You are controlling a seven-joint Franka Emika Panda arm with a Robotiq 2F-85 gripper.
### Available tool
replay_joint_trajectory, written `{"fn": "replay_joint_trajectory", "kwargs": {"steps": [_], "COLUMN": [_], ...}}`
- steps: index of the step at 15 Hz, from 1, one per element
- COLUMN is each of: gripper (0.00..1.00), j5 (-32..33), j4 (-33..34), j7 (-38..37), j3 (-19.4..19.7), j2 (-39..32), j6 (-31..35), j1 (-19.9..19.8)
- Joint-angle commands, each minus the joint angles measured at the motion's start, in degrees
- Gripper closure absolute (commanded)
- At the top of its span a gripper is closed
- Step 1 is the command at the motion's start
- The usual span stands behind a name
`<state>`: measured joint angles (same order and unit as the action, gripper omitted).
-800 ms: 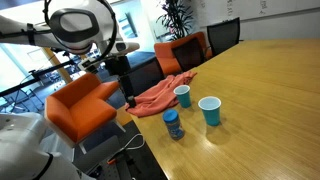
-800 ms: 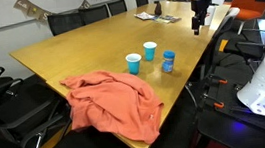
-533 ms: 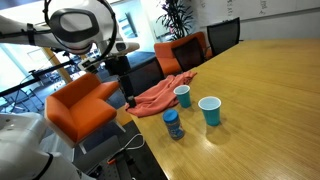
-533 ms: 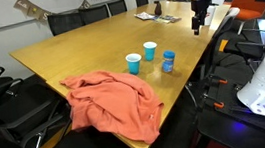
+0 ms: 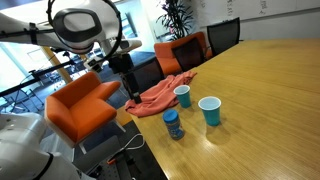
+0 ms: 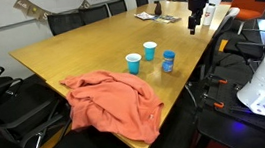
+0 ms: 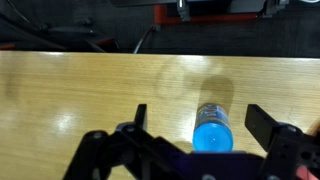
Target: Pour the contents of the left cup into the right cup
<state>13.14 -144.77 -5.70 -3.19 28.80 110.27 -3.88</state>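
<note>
The left cup [image 5: 182, 95], teal-blue with a paler inside, stands upright on the wooden table next to the orange cloth; it also shows in an exterior view [image 6: 133, 63]. The right cup [image 5: 210, 110], teal with a white rim and inside, stands upright beside it and shows too in an exterior view [image 6: 150, 50]. My gripper [image 5: 131, 97] hangs open and empty over the table's edge, well away from both cups; it also shows in an exterior view [image 6: 193, 25]. In the wrist view the open fingers [image 7: 200, 120] frame only the blue bottle. No cup shows there.
A short blue bottle-like container [image 5: 172, 123] stands near the table edge, between gripper and cups [image 6: 168, 61] [image 7: 212, 128]. An orange cloth [image 5: 155, 96] [image 6: 111, 102] drapes over the table corner. Orange chairs [image 5: 80, 105] stand beside the table [image 5: 260, 110].
The gripper has shifted slightly toward the table. The cups, bottle and cloth have not moved.
</note>
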Motion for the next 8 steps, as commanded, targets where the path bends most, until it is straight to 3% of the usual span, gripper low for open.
{"fn": "replay_joint_trajectory", "kwargs": {"steps": [1, 8], "gripper": [0.00, 0.00], "j5": [0.15, -3.83], "j4": [5.67, 16.79], "j7": [3.75, 16.82], "j3": [1.31, 3.34], "j2": [-6.72, -22.41], "j6": [5.65, 19.78], "j1": [1.62, 4.11]}}
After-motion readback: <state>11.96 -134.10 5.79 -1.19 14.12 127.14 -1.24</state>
